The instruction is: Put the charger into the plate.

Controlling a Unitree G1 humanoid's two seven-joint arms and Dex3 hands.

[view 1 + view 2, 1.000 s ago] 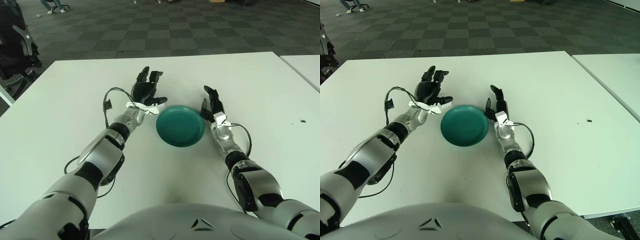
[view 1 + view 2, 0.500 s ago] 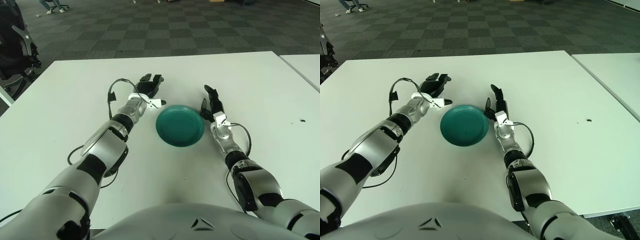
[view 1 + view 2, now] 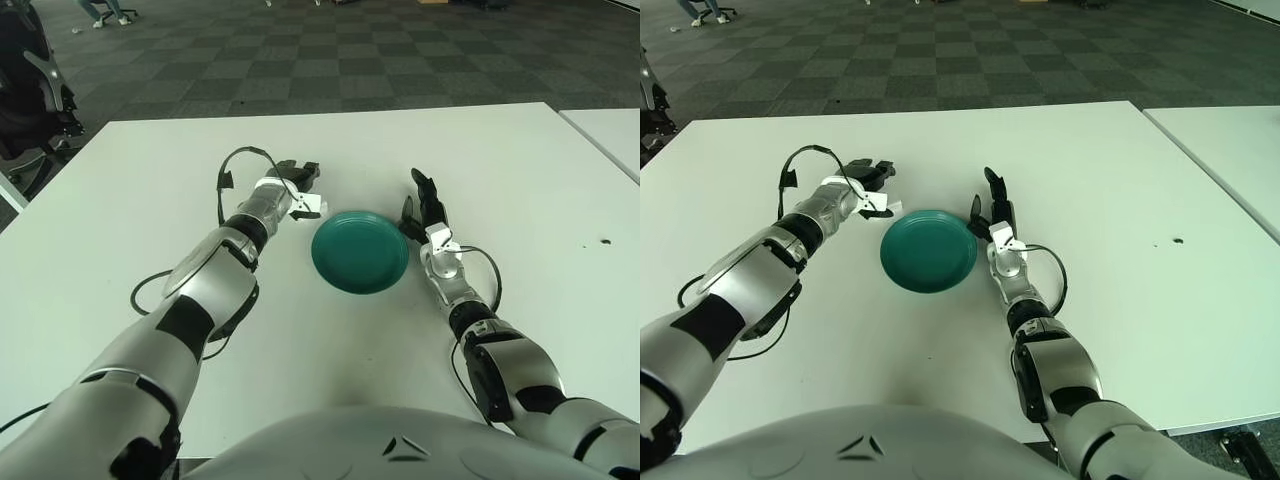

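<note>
A small white charger (image 3: 309, 205) lies on the white table just off the upper-left rim of the teal plate (image 3: 332, 272). My left hand (image 3: 297, 177) is low over the table, palm down. It sits right against the charger's far-left side, with its dark fingers stretched out past it and nothing clasped. My right hand (image 3: 421, 204) stands beside the plate's right rim, fingers pointing forward and spread, holding nothing. Nothing lies in the plate.
A black cable loop (image 3: 232, 168) arches off my left wrist. A second white table (image 3: 612, 128) stands at the right, across a narrow gap. A small dark speck (image 3: 603, 241) marks the tabletop at the right. A dark chair (image 3: 30, 95) stands off the far left.
My left hand has tipped forward from raised, upright fingers to a flat, palm-down pose and sunk beside the charger. The charger, plate and right hand have stayed put.
</note>
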